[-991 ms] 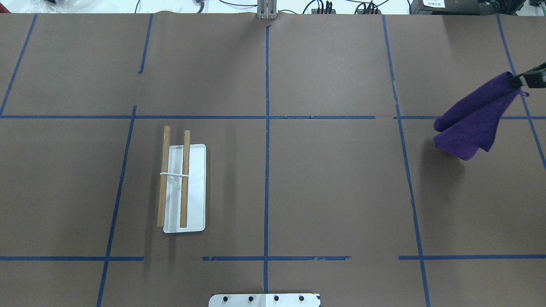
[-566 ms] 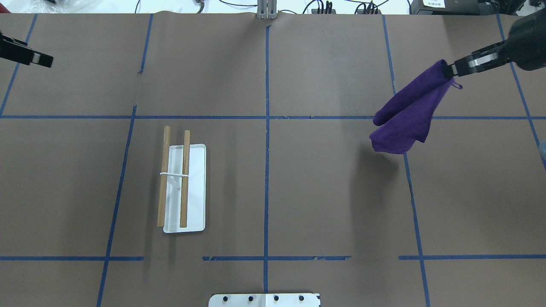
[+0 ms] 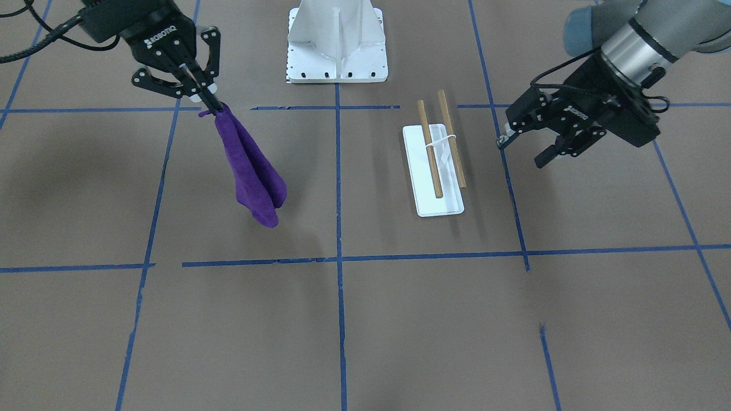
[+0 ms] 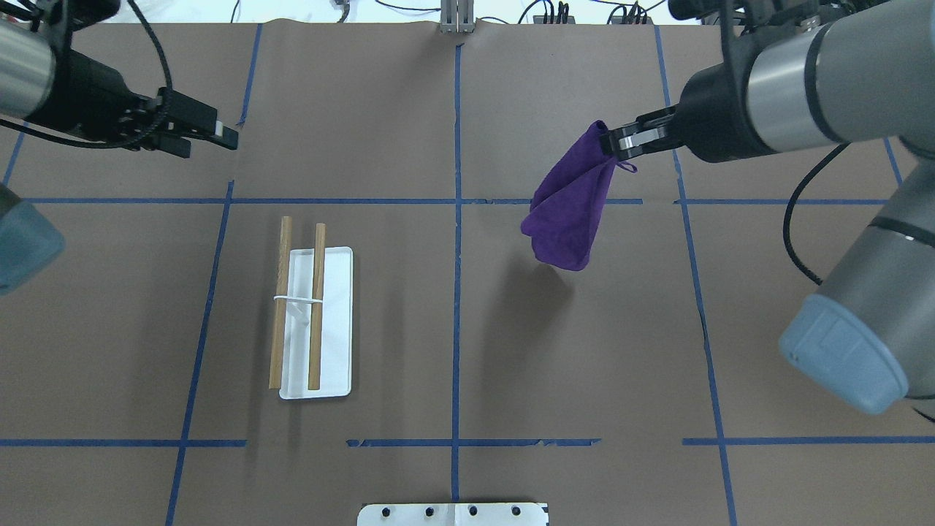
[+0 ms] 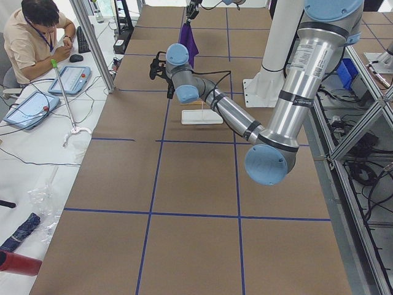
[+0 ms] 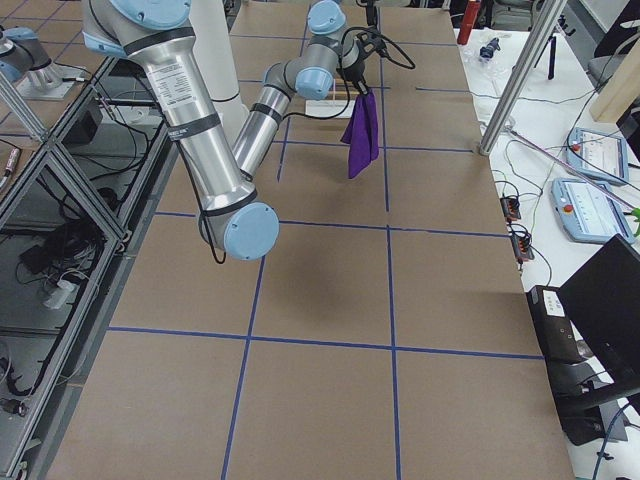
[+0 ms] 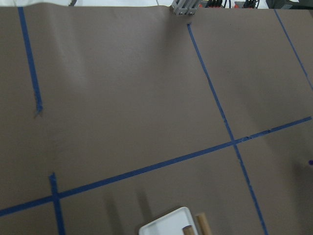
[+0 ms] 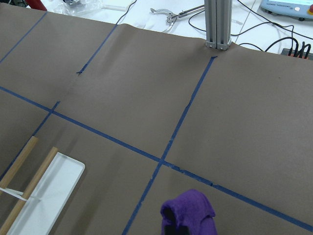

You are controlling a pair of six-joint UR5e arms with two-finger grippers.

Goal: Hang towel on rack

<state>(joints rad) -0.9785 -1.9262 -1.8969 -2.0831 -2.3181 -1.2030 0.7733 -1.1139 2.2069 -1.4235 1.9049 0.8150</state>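
The front view shows the left gripper [image 3: 521, 153] spread wide, empty, near the rack [image 3: 430, 149]. The right gripper [image 3: 207, 101] pinches the towel [image 3: 254, 174], its fingertips apparently buried in cloth.

Bright even light, soft shadow beneath towel [image 4: 566, 212], perhaps slight blur.

"robotiq" is printed in white on the right end effector [image 3: 212, 105] and the left end effector [image 3: 521, 153].

You see the rack [image 4: 316, 321] on the table [image 4: 584, 365] at the robot's left, the towel [image 4: 570, 212] hanging above the right half.
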